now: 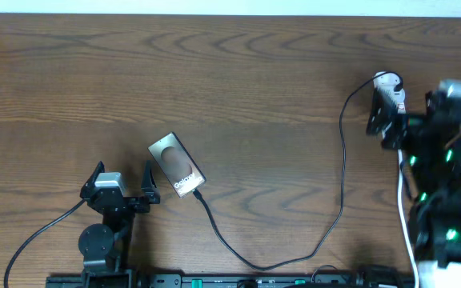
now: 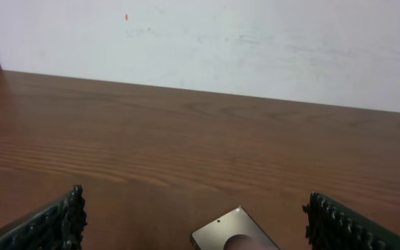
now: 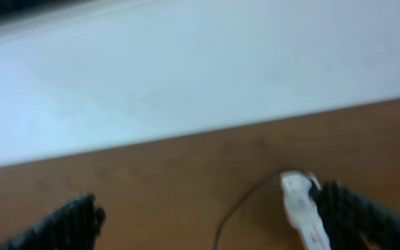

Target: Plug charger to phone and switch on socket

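- Charger [image 1: 342,172] tip meets the lettered end of the phone [image 1: 177,165] in the overhead view. We read it as plugged in, but the view is too small to confirm that it is seated.
- The cable loops along the near edge of the desk [image 1: 254,72] and runs up to the socket [image 1: 389,92] at far right.
- The phone lies flat and skewed, just ahead and to the right of the left gripper [image 1: 124,170]. That gripper is wide and holds nothing.
- The right gripper [image 3: 210,201] is also wide and empty, with the socket just inside one finger. We cannot tell whether they touch.
- We judge the step in hand to be the socket switch.
- The next move takes the right gripper back from the socket. The right wrist view is blurred, so we cannot locate the switch from here.
- Risks are that the strip is light and may slide under a push, and that the charger lead and white cord [image 1: 406,216] lie close to the right arm and could snag.
- Nothing else is on the desk, and a plain wall [image 2: 255,48] stands behind it.
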You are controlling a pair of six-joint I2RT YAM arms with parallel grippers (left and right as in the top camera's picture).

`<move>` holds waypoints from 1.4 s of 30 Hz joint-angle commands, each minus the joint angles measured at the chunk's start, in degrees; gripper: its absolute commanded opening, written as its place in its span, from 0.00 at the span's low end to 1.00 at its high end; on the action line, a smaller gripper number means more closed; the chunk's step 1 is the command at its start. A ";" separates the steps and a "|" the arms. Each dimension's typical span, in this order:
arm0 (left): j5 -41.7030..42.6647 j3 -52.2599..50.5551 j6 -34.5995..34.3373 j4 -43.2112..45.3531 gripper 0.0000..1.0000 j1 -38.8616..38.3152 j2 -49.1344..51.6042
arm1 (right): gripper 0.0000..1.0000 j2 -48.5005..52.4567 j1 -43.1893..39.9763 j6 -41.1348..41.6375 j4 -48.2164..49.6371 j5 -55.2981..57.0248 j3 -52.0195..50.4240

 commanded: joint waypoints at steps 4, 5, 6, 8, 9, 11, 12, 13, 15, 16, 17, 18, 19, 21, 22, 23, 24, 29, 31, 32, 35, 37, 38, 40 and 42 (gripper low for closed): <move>2.03 -0.74 0.50 -2.21 0.98 -0.13 -0.35 | 0.99 -13.33 0.28 0.07 11.39 0.02 -17.14; 2.03 -0.74 0.50 -2.21 0.98 -0.13 -0.35 | 0.99 -15.26 0.28 -0.52 13.38 0.04 -19.54; 2.03 -0.74 0.50 -2.21 0.98 -0.13 -0.35 | 0.99 -17.07 0.28 -1.18 15.23 0.02 -21.81; 2.03 -0.74 0.50 -2.21 0.98 -0.13 -0.35 | 0.99 -20.28 0.28 -2.86 18.25 0.02 -25.68; 2.03 -0.74 0.50 -2.21 0.98 -0.13 -0.35 | 0.99 -22.18 0.28 -3.93 19.69 0.02 -27.76; 2.03 -0.74 0.50 -2.21 0.98 -0.13 -0.35 | 0.99 -25.75 0.28 -5.35 20.94 0.04 -31.04; 2.03 -0.74 0.50 -2.21 0.98 -0.13 -0.35 | 0.99 -27.69 0.28 -6.08 21.09 0.11 -32.50; 2.03 -0.74 0.50 -2.21 0.98 -0.13 -0.35 | 0.99 -29.55 0.28 -6.32 21.05 0.26 -33.77; 2.03 -0.74 0.50 -2.21 0.98 -0.13 -0.35 | 0.99 -33.16 0.26 -6.29 21.07 0.79 -36.30; 2.03 -0.74 0.50 -2.21 0.98 -0.13 -0.35 | 0.99 -35.32 0.26 -6.32 21.05 0.90 -37.86; 2.03 -0.74 0.50 -2.21 0.98 -0.13 -0.35 | 0.99 -36.70 0.26 -6.32 21.05 1.07 -38.88; 2.03 -0.74 0.50 -2.21 0.97 -0.13 -0.35 | 0.99 -38.34 0.26 -6.34 21.05 1.20 -40.19; 2.03 -0.74 0.50 -2.21 0.98 -0.13 -0.35 | 0.99 -40.02 0.26 -6.34 21.05 1.40 -41.62; 2.03 -0.74 0.48 -2.21 0.98 -0.13 -0.35 | 0.99 -42.49 0.26 -6.34 21.03 1.57 -43.95; 2.03 -0.74 0.50 -2.21 0.98 -0.13 -0.35 | 0.99 -43.19 0.22 -6.60 19.76 1.86 -44.26; 2.03 -0.74 0.50 -2.21 0.98 -0.13 -0.35 | 0.99 -42.95 0.22 -6.71 18.51 1.92 -44.26; 2.03 -0.74 0.50 -2.21 0.98 -0.13 -0.35 | 0.99 -42.93 0.22 -6.80 17.27 2.01 -44.26; 2.03 -0.74 0.50 -2.21 0.98 -0.13 -0.35 | 0.99 -43.01 0.22 -9.01 11.69 2.40 -44.26; 2.03 -0.74 0.50 -2.21 0.98 -0.13 -0.35 | 0.99 -43.01 0.22 -10.01 8.63 2.40 -44.26; 2.03 -0.74 0.50 -2.21 0.98 -0.13 -0.35 | 0.99 -43.01 0.22 -10.01 6.71 2.47 -44.26; 2.03 -0.74 0.50 -2.21 0.98 -0.13 -0.35 | 0.99 -43.01 0.22 -9.92 6.10 3.32 -44.26; 2.03 -0.74 0.50 -2.21 0.98 -0.13 -0.35 | 0.99 -43.01 0.22 -9.90 6.08 4.00 -44.26; 2.03 -0.74 0.50 -2.21 0.98 -0.13 -0.35 | 0.99 -43.01 0.22 -9.88 6.05 4.22 -44.26; 2.03 -0.74 0.50 -2.21 0.98 -0.13 -0.35 | 0.99 -43.01 0.22 -9.70 6.01 4.72 -44.26; 2.03 -0.74 0.50 -2.21 0.98 -0.13 -0.35 | 0.99 -43.01 0.22 -6.36 5.77 7.61 -44.26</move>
